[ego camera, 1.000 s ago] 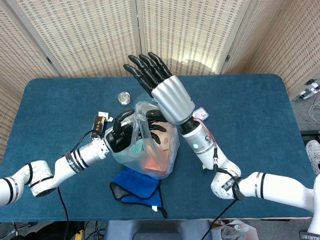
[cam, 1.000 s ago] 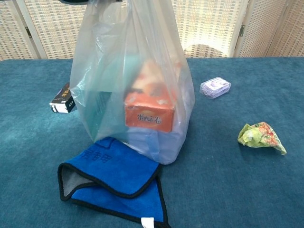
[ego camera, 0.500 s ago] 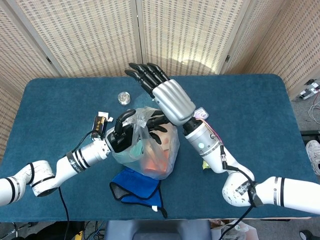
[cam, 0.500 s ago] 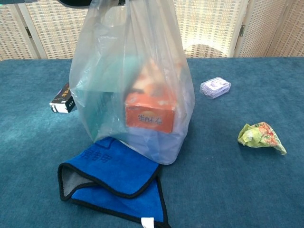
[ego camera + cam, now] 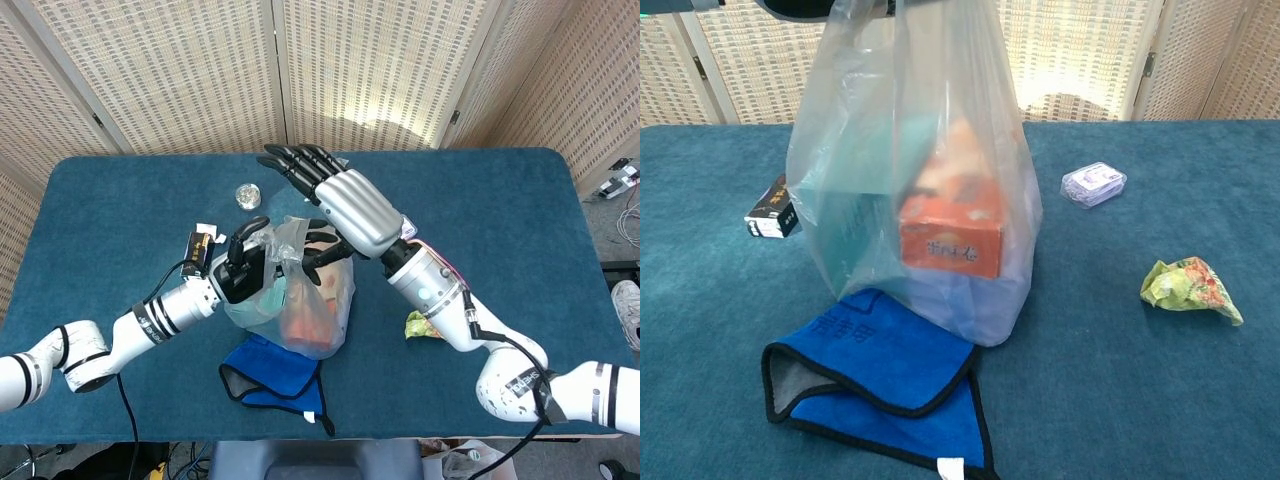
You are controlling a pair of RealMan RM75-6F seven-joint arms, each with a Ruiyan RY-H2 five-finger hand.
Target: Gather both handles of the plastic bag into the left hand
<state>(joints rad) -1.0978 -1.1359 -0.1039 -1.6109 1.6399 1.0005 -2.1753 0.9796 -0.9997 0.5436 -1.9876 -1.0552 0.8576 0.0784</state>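
Gathering Bag Handles Over the Blue Table

Stood upright near the middle of the blue table: the translucent plastic bag, its base touching the folded blue cloth in front. Held inside it, seen through the film, an orange box beside something teal. Gripped at the bunched top of the bag by the left hand, dark fingers curled into the plastic from the left side. Hovered just above and behind the bag, the right hand, released, silver back turned up, black fingers stretched flat toward the far screen, only its thumb dipping down to the bag's top on the right. Could not be told whether both handles sat within the left grasp. Lay elsewhere on the table: a small black box left of the bag, a clear purple packet to the right, a crumpled green wrapper nearer the right edge, a small glass jar further back.
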